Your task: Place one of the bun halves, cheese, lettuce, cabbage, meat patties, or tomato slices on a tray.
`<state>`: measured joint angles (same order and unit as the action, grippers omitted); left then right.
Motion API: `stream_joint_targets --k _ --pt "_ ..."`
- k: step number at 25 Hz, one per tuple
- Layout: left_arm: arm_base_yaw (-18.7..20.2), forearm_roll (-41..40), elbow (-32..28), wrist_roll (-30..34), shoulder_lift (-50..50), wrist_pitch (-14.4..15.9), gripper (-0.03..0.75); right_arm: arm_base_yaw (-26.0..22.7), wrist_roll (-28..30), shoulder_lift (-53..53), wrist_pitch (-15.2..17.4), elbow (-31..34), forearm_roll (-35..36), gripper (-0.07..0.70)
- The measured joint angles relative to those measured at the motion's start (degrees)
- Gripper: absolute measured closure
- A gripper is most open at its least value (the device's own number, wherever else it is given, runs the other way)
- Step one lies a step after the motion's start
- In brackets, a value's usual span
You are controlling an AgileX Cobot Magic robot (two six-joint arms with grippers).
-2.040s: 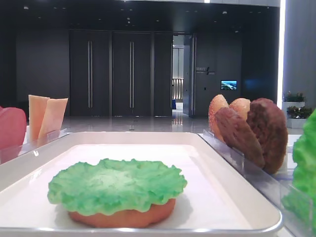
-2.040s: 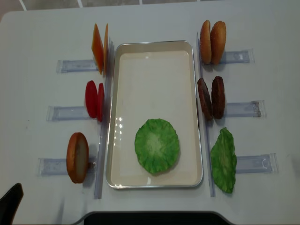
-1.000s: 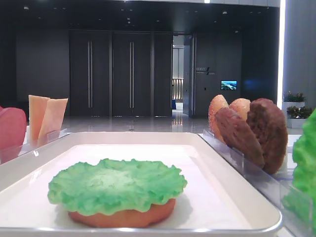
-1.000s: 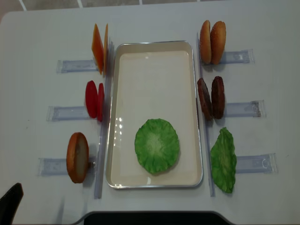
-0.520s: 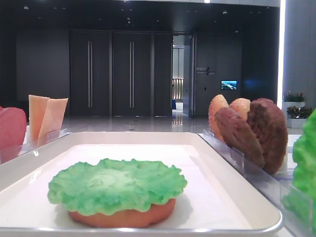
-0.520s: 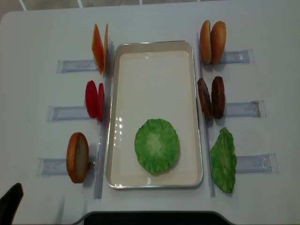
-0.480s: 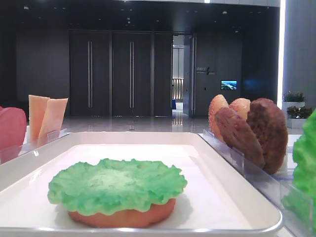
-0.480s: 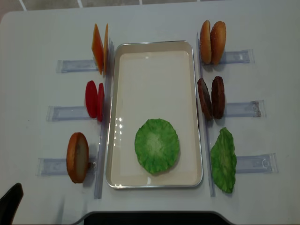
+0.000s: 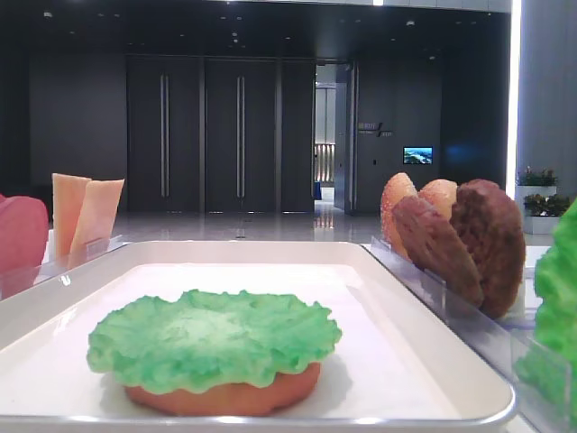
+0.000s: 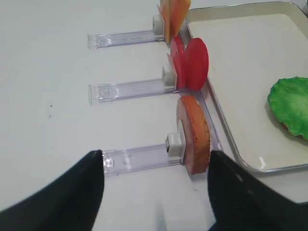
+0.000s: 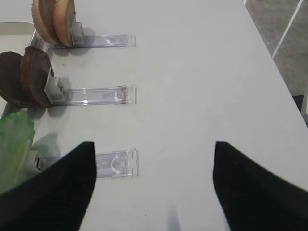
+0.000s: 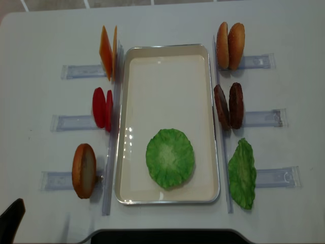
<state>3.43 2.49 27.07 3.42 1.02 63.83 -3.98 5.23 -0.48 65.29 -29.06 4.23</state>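
The white tray point(image 12: 167, 91) holds a lettuce leaf point(image 12: 170, 157) lying on a bun half point(image 9: 225, 399). Left of the tray stand cheese slices point(image 12: 107, 52), tomato slices point(image 12: 102, 108) and one bun half point(image 10: 193, 134). On the right are two bun halves point(image 12: 230, 44), meat patties point(image 12: 228, 105) and another lettuce leaf point(image 12: 242, 174). My left gripper point(image 10: 155, 159) is open and empty, low in front of the left bun half's holder. My right gripper point(image 11: 153, 147) is open and empty over bare table, right of the lettuce holder.
Clear plastic holders point(image 12: 76, 71) stick out from both sides of the tray; each food stands at a holder's inner end. A dark part of my left arm point(image 12: 11, 223) shows at the near left corner. The table's right edge point(image 11: 269, 57) runs diagonally.
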Motion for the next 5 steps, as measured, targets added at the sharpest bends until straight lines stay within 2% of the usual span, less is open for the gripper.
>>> stream_joint_targets --k 5 --pt "0.0 0.0 0.0 0.0 0.0 0.0 0.199 0.0 0.0 0.0 0.0 0.0 0.0 0.145"
